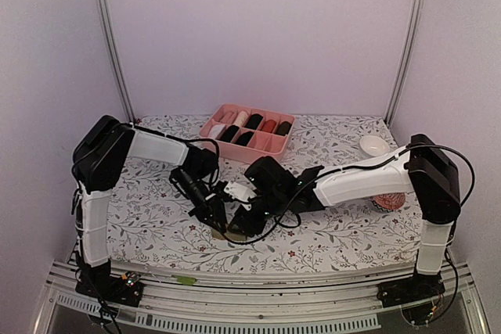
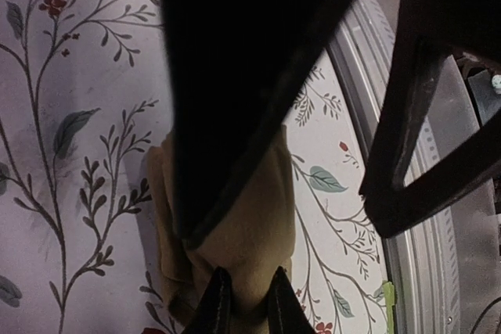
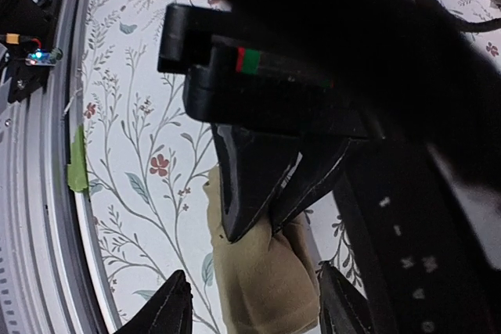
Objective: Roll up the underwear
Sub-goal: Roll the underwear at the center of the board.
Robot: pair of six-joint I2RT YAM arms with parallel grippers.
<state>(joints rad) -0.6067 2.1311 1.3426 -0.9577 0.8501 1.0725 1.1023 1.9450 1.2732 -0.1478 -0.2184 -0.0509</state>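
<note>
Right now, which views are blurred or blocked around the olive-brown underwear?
Left wrist: a black out-of-focus arm hides part of the olive-brown fabric underwear. Right wrist: a blurred dark arm fills top and right. Top external: evenly lit, underwear barely visible under both arms.

I am working in what is looking like a robotics lab cell, not a home: plain pale walls (image 1: 258, 29) are boxing in three sides, framed by bare aluminium posts (image 1: 112, 44). My arm bases (image 1: 109, 289) are sitting bolted to a slotted metal rail (image 1: 258, 293) along the near edge of a worktop (image 1: 149, 228) wearing a floral cloth.
</note>
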